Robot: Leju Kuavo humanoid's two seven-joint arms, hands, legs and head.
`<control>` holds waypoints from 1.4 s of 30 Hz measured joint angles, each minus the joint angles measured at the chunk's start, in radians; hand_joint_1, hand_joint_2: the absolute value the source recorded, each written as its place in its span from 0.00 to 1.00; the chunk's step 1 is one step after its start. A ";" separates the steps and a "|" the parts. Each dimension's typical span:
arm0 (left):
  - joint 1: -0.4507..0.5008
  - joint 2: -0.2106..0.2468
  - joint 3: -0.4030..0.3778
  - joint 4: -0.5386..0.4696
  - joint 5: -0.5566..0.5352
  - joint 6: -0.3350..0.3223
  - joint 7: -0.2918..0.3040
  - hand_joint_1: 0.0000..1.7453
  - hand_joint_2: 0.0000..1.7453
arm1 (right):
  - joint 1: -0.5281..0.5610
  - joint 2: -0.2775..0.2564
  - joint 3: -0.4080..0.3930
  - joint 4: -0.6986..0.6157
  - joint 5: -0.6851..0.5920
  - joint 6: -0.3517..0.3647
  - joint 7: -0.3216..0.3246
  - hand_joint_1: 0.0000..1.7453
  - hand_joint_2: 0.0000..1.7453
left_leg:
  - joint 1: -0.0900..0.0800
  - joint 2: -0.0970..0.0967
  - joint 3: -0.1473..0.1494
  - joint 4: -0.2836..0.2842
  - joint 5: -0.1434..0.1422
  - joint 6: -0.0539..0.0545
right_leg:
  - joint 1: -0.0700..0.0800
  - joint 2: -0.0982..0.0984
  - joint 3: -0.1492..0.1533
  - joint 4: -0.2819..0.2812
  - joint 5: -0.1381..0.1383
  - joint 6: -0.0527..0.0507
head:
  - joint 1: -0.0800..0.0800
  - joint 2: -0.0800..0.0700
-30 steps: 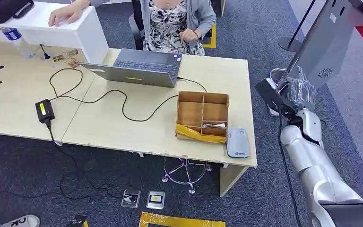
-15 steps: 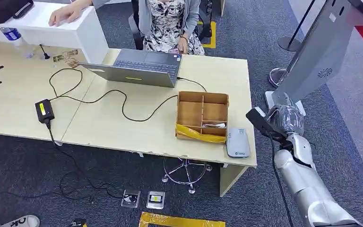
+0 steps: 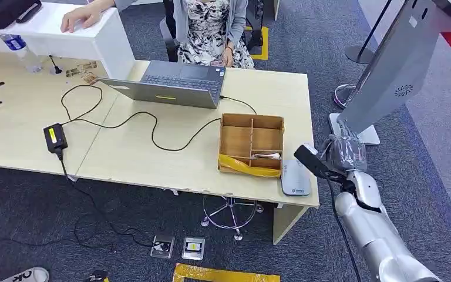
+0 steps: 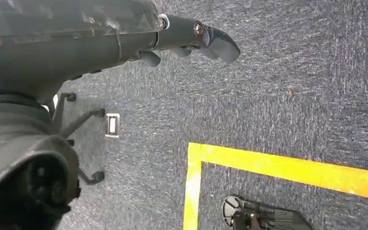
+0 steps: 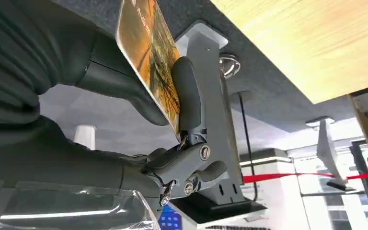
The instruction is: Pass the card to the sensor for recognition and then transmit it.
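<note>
My right hand (image 3: pixel 343 154) hovers just off the desk's right front corner, pinching a card between thumb and finger. From the head view the card (image 3: pixel 312 162) shows only as a pale piece behind the dark wrist camera and points toward the desk. Up close, the card (image 5: pixel 149 53) has an orange-yellow printed face, and the thumb (image 5: pixel 188 96) presses on it. The sensor (image 3: pixel 295 177), a flat grey-white reader, lies on the desk corner beside a wooden divided box (image 3: pixel 252 144); the card's tip is next to it, slightly above. My left hand (image 4: pixel 191 37) hangs over the carpet, holding nothing, its fingers loosely extended.
A laptop (image 3: pixel 173 85), black cables and a power adapter (image 3: pixel 54 137) lie on the desk (image 3: pixel 123 153). A person (image 3: pixel 214 26) sits behind it. A slanted grey kiosk (image 3: pixel 396 64) stands beyond my right arm. Floor sockets (image 3: pixel 179 247) and yellow tape (image 4: pixel 287 167) mark the carpet.
My right arm has dropped and swung left, bringing the card from beside the kiosk down to the desk corner next to the sensor. The person's hands have shifted slightly.
</note>
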 joint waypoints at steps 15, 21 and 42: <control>0.001 -0.001 0.000 0.000 -0.013 0.007 0.000 0.00 0.00 | 0.040 0.019 0.084 -0.002 -0.022 0.005 0.007 1.00 1.00 | 0.000 0.000 0.000 0.000 0.000 0.000 | 0.000 0.000 0.000 0.000 0.000 0.000 | 0.000 0.000; 0.000 -0.007 0.000 0.000 -0.016 0.015 0.001 0.00 0.00 | 0.064 0.026 0.101 -0.002 -0.042 0.019 -0.002 1.00 1.00 | 0.000 0.000 0.000 0.000 0.000 0.000 | 0.000 0.000 0.000 0.000 0.000 0.000 | 0.000 0.000; 0.004 -0.020 0.000 0.000 -0.021 0.031 0.014 0.00 0.00 | 0.102 0.037 0.130 0.016 -0.125 0.035 0.000 1.00 1.00 | 0.000 0.000 0.000 0.000 0.000 -0.001 | 0.000 0.000 0.000 0.000 0.000 0.000 | 0.000 0.000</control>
